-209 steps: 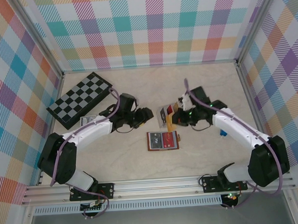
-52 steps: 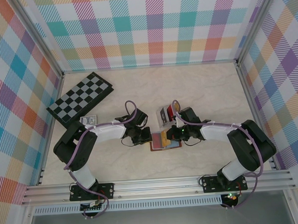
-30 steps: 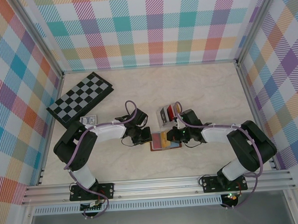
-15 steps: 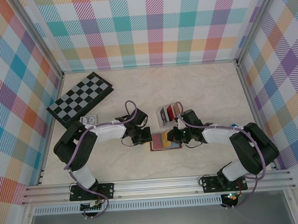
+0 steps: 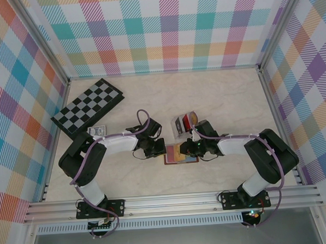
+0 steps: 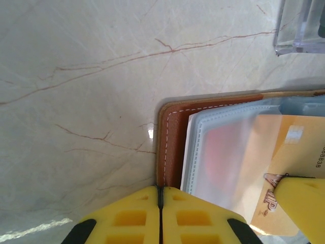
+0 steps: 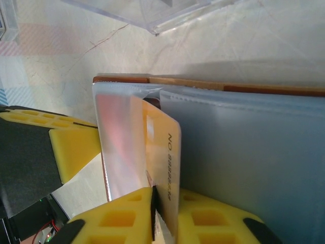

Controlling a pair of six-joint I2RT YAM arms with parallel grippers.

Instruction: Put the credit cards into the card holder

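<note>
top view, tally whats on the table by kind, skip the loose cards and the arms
chessboard: 1
card pack: 1
clear tray: 1
card holder: 1
total: 4

The table (image 6: 76, 76) is showing a smooth, marble-patterned top, cream with thin brown veins, and is catching soft reflections at the lower left of the left wrist view. The card holder (image 6: 171, 137) is presenting reddish-brown leather, smooth and faintly satin, with pale stitching along its edge. Its inner sleeves (image 6: 223, 147) are looking like frosted, flexible plastic. The tan card (image 6: 284, 168) is gleaming as glossy plastic. At the upper right, the tray (image 6: 299, 35) is appearing as clear, hard plastic. The left gripper (image 6: 161, 216) and the right gripper (image 7: 152, 218) are wearing matt yellow pads with moulded recesses. Along the bottom of the top view, the rails (image 5: 167, 205) are shining as bare metal.
</note>
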